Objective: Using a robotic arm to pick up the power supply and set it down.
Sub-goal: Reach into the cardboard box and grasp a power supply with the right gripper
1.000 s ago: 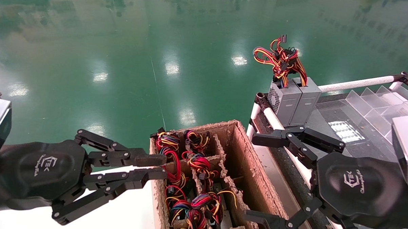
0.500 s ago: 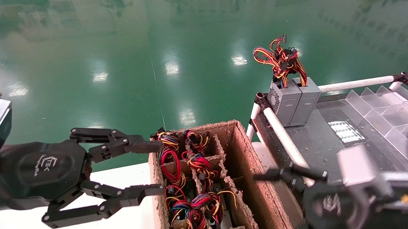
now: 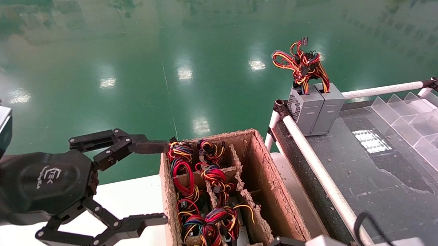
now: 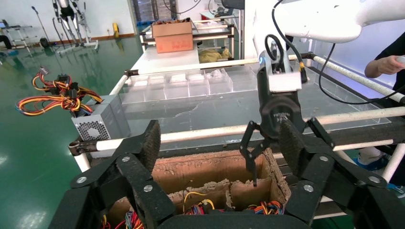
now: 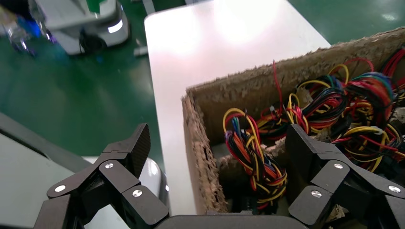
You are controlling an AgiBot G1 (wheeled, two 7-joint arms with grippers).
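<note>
Where palm (image 3: 47,179) shows, logo reads "TEK", probably.

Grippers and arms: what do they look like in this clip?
Both arms are matte black with white parts. The left gripper has a rounded palm with a white logo and two screw-jointed linkage fingers with textured pads. The right gripper matches it, carries a white camera box on the wrist and trails black cable.

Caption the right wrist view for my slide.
Open black right claw poised over brown cardboard box packed with multicoloured wire bundles.

white table (image 3: 136,200), cardboard box (image 3: 271,190) on it
</note>
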